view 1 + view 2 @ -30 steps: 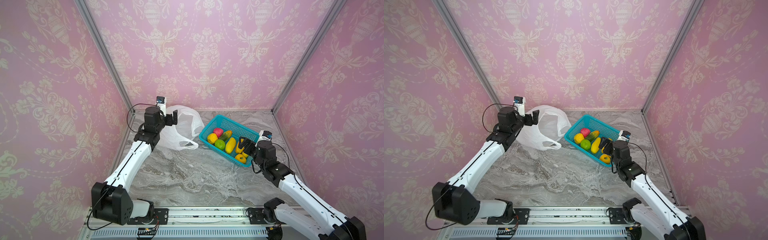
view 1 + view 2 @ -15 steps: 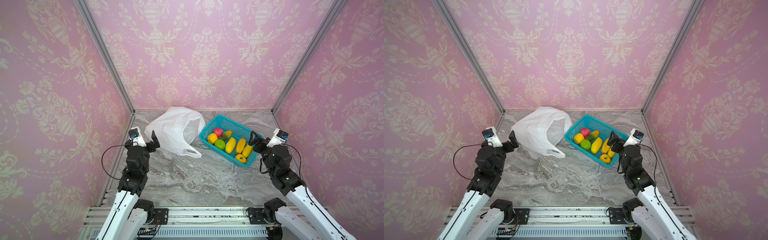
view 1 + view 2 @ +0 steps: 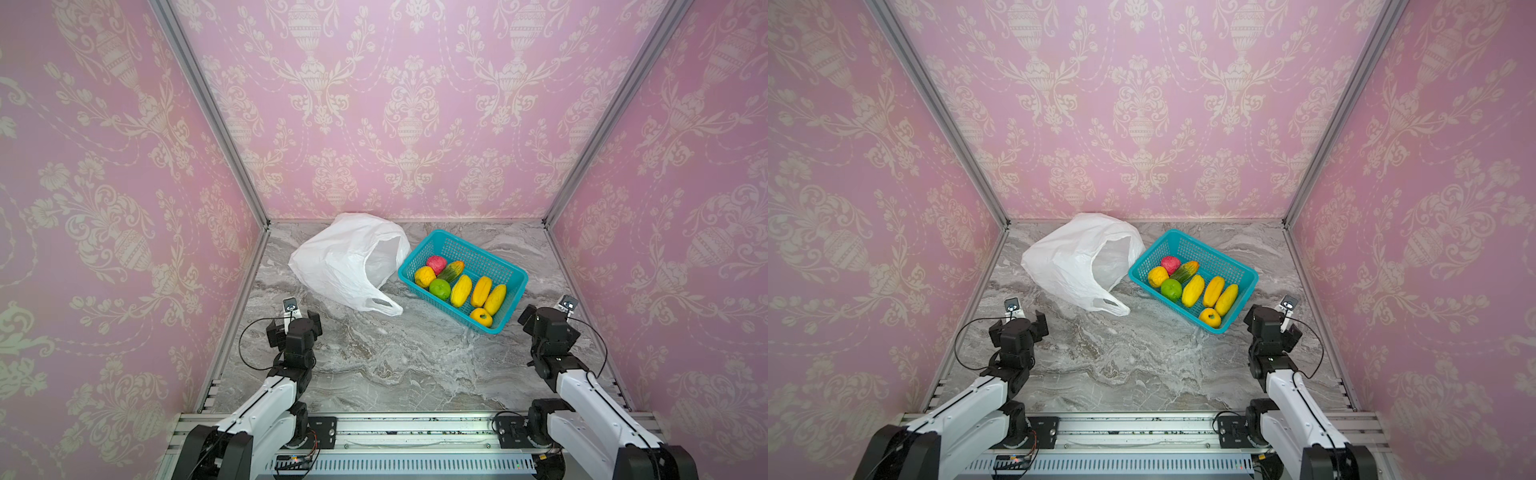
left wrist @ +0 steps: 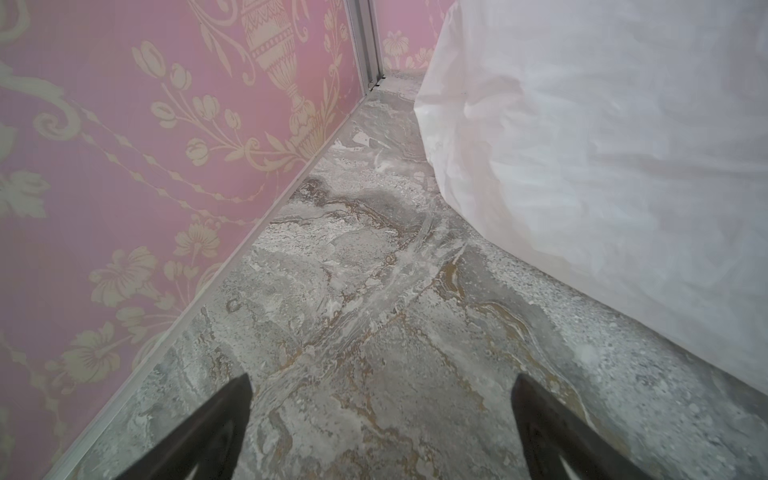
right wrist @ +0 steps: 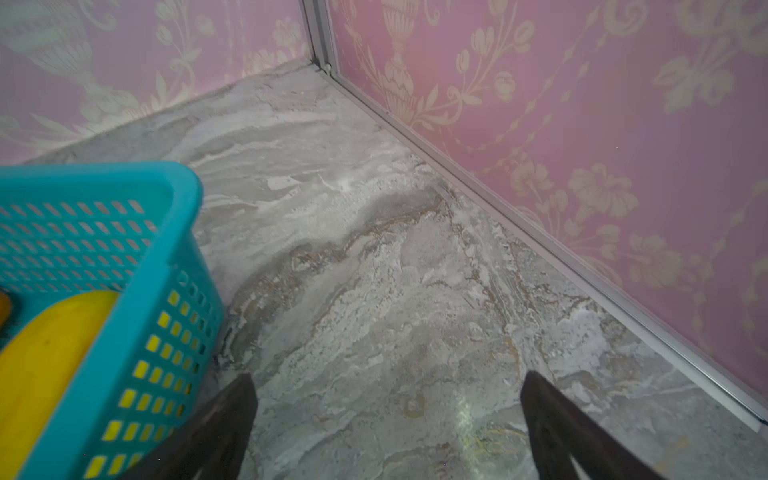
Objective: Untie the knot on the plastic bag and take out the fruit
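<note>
Fruit [image 3: 461, 291], eight pieces, sits in the basket [image 3: 478, 258] on the right of the desk [image 3: 395, 365], out past both grippers.

Nearest, the left gripper [image 3: 294, 326] hangs low by the desk's left edge. Its jaws are spread wide and hold nothing. The right gripper [image 3: 549, 322] mirrors it on the right, jaws likewise spread and empty, just beside the basket's near right corner but apart from it.

Farther on, one loop handle [image 3: 384, 306] of the bag [image 3: 345, 257] lies flat on the desk. The bag lies on its side left of the basket. Its mouth gapes toward the basket, and its rim is against the basket's left corner.

In the basket the fruit runs from a round yellow-orange piece at the near corner to three long yellow ones side by side. Beyond those are a round green one, another round yellow-orange one, a long green-orange piece and, farthest, a pink-red one.

Pink patterned walls [image 3: 415, 124] close the back and sides.
</note>
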Motion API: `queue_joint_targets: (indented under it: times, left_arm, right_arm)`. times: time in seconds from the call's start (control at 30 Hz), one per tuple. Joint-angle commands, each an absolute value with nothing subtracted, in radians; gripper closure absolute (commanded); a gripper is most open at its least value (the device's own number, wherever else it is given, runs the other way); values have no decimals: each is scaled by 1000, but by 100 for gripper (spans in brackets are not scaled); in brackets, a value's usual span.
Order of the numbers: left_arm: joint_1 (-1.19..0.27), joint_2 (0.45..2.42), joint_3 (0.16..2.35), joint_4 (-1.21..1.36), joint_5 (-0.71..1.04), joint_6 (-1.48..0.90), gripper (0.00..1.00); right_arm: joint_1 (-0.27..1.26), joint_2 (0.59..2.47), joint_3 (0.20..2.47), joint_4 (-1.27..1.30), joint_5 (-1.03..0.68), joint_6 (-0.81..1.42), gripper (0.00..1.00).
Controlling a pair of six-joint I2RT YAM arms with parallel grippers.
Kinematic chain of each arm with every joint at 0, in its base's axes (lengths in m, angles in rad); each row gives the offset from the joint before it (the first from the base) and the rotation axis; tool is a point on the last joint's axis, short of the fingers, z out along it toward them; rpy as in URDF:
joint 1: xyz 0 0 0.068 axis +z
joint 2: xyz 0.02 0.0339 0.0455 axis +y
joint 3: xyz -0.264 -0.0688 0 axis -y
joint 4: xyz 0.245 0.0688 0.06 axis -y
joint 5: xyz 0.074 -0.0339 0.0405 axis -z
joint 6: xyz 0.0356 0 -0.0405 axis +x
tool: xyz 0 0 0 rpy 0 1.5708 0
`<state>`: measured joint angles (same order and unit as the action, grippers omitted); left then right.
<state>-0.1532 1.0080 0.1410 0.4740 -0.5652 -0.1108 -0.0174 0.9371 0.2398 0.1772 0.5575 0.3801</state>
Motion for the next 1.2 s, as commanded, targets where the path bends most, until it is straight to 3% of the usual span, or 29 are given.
queue_joint_targets:
  times: [0.0, 0.07, 0.23, 0.37, 0.47, 0.57, 0.73, 0.87, 0.93, 1.0, 1.17]
  left_arm:
    - [-144, 1124, 202, 643, -589, -39, 1]
    - [-143, 1185, 206, 731, -584, -6, 1]
    - [-112, 1310, 203, 929, -528, 25, 1]
    - [-85, 1389, 224, 1008, -425, 42, 1]
    - [-66, 1433, 242, 1047, -376, 35, 1]
    - [-13, 1506, 268, 1051, -216, -14, 1]
    - [6, 1651, 260, 1210, -98, 7, 1]
    - [10, 1645, 295, 1141, -106, 1, 1]
    - [11, 1643, 299, 1135, -133, -10, 1]
    - [11, 1642, 293, 1143, -135, -11, 1]
    - [11, 1648, 287, 1163, -72, 8, 1]
  right_arm:
    - [-26, 1032, 279, 352, 530, 300, 0]
    - [-26, 1083, 295, 386, 492, 286, 0]
    - [-26, 1196, 213, 773, 420, 256, 0]
    - [-33, 1420, 242, 1042, 362, 226, 0]
    - [-21, 1389, 348, 779, 318, 207, 0]
    - [-6, 1405, 347, 811, 292, 173, 0]
    - [17, 1425, 301, 934, 251, 123, 0]
    - [23, 1496, 282, 1015, 147, 80, 0]
    - [26, 1570, 237, 1224, 158, 73, 0]
    - [22, 1532, 240, 1149, 228, 112, 0]
    - [24, 1546, 290, 1090, 167, 85, 0]
